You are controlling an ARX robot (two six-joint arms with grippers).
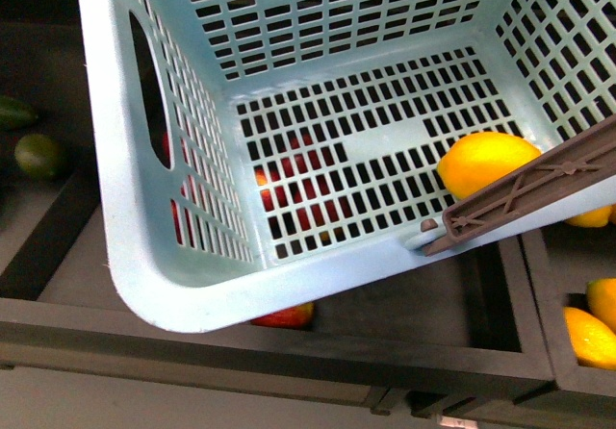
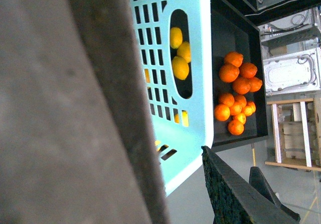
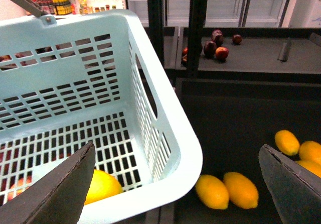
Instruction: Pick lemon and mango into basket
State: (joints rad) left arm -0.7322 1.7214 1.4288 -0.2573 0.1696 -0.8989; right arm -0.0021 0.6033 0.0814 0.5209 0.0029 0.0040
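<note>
The pale blue basket (image 1: 144, 285) hangs tilted over the dark produce bins and fills the front view. One lemon (image 1: 486, 163) lies on its slotted floor near the brown handle (image 1: 539, 189); the lemon (image 3: 100, 186) also shows in the right wrist view. My left gripper (image 2: 165, 184) is shut on the basket handle (image 2: 115, 83), which is a blur up close. My right gripper (image 3: 175, 184) is open and empty above the basket's corner rim (image 3: 165, 148). Red mangoes (image 1: 298, 193) lie in the bin beneath, seen through the floor slots, and another mango (image 1: 284, 315) peeks out below the rim.
Loose lemons (image 3: 228, 190) lie in the dark bin beside the basket, with more lemons (image 1: 589, 338) at the right in the front view. Green fruit (image 1: 38, 155) sits at the left. Oranges (image 2: 238, 91) fill another bin. Dark red fruit (image 3: 215, 45) rests on a far shelf.
</note>
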